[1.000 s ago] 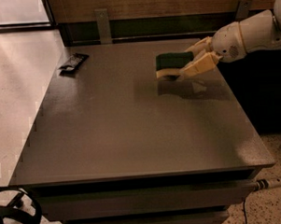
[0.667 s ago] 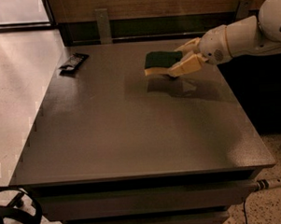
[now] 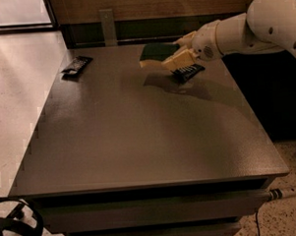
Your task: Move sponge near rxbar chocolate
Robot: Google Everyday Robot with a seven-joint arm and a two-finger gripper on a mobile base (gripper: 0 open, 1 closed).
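Item 1: sponge (image 3: pixel 156 53), dark green top over pale foam. I see it held clear of the worktop (image 3: pixel 139 140) over the far centre-right part, with its shadow on the surface below.

Item 2: tool (image 3: pixel 172 52), at the end of the white arm (image 3: pixel 242 29) reaching in from the right. Its fingers are clamped on the sponge's right end.

Item 3: rxbar chocolate (image 3: pixel 77 65), a black glossy wrapper lying flat at the far left corner, well apart from the sponge.

Item 4: dark wrapper with white lettering (image 3: pixel 189 71), lying on the worktop just below the tool, on its near right side.
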